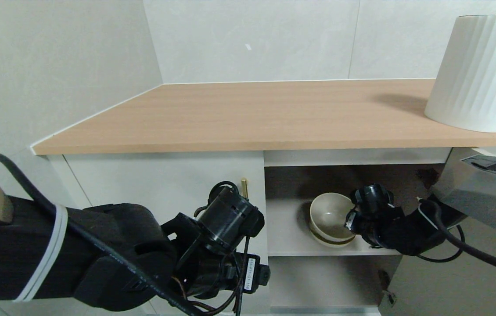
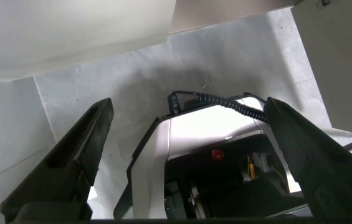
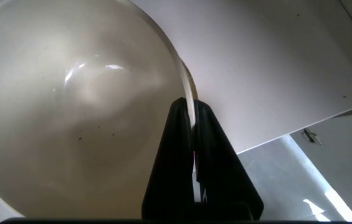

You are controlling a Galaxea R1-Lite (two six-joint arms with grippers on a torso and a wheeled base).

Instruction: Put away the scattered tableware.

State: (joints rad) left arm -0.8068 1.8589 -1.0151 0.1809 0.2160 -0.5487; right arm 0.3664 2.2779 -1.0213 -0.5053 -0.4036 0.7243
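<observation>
right wrist view: bowl (image 3: 70,106) sits right at the tips of the right gripper (image 3: 191,118), fingers (image 3: 182,168) pinched shut across its rim, one inside the wall and one outside. head view shows the same bowl (image 1: 328,215) tilted, mouth turned toward the gripper, its low edge resting on what looks like a second bowl (image 1: 333,240) just below the tips, both on the cabinet shelf (image 1: 287,232) under the gripper. my read: this is the placing step, bowl inside the cupboard but not yet let go. next move calls for levelling it so it nests in the one below, then spreading the fingers and backing straight out without dragging the rim; risk is tipping the stack. opened cabinet door (image 1: 472,267) is behind the right wrist. left gripper (image 2: 188,112) is spread wide and holding nothing, well apart from the bowl. countertop (image 1: 252,114) above carries a ribbed white container (image 1: 480,70).
</observation>
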